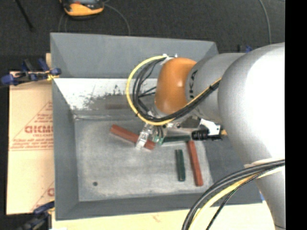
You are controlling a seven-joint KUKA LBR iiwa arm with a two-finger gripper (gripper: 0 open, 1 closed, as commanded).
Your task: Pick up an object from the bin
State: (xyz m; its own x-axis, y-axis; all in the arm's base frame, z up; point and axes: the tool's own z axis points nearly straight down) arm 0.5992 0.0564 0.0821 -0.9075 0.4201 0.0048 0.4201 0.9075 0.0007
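Dark floor, cardboard laid on it; saw grey metal bin (64, 143) on the cardboard, sloped walls, flat scuffed bottom. Noted silver arm (249, 104) extending in from the view's right, orange cover (173, 87) at the wrist, yellow cable (129, 87) looped round that cover with black cables alongside.

Found gripper (145, 140) low in the bin, about mid-floor. Sat right over the right-hand end of a red rod (122, 133). Rod lay flat on the bottom, slanted, running from under the gripper out to the gripper's upper left; short red stub poked out at the gripper's lower right. Looked in contact with the rod or just above it; could not tell which. Could not tell whether the claw was apart, together, or clamped on the rod: detail there too small and overlapped by the wrist.

Logged the rest relative to the gripper:
- Just right, crosswise, partly under the arm: dark green stick (173, 139).
- Lower right, near each other but apart, both roughly upright in the view: second dark green stick (180, 166) and, further right, longer orange-red stick (194, 164).
- Well to the lower left, alone on bare bottom: small dark speck (94, 183).
- Up-left, on the far wall: dark smudges (91, 98).
- Far up-left, outside the bin on the floor: orange-and-black handheld device (80, 1) with a thin lead.
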